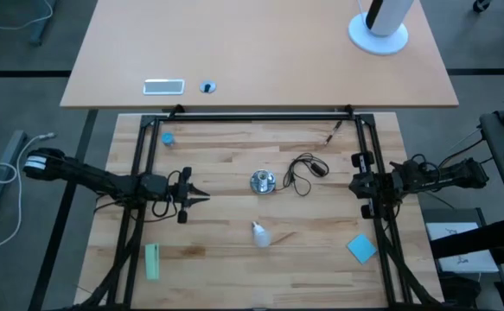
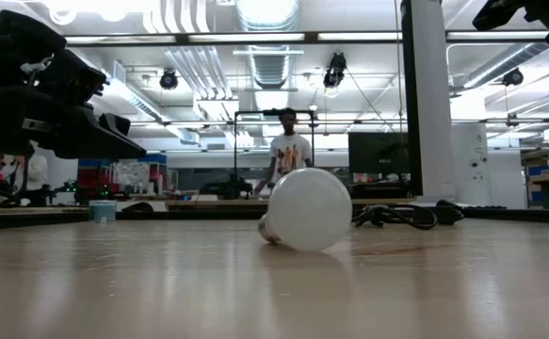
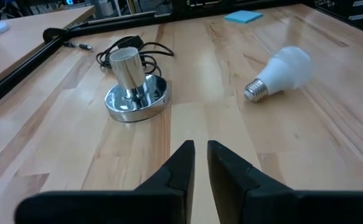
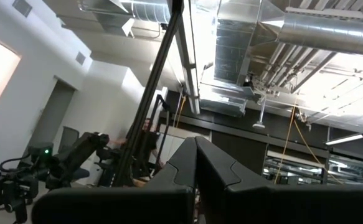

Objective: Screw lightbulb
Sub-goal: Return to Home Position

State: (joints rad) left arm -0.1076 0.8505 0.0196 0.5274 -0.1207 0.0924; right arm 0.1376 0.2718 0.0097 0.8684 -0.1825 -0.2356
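Note:
The lightbulb lies on its side on the wooden table, a little nearer than the middle; its rounded head sits at the centre of the low view. The shiny silver socket stands upright on its round base at mid-table, and its black cord is coiled beside it. My left gripper hovers left of the socket, pointing at it. Its fingers are drawn together to a thin slit and hold nothing. My right gripper waits shut at the right edge, tipped upward.
A blue sticky note lies near the right front and a green block at the left front. A small blue cap sits at the far left. Black frame bars border the table. A person stands in the room beyond.

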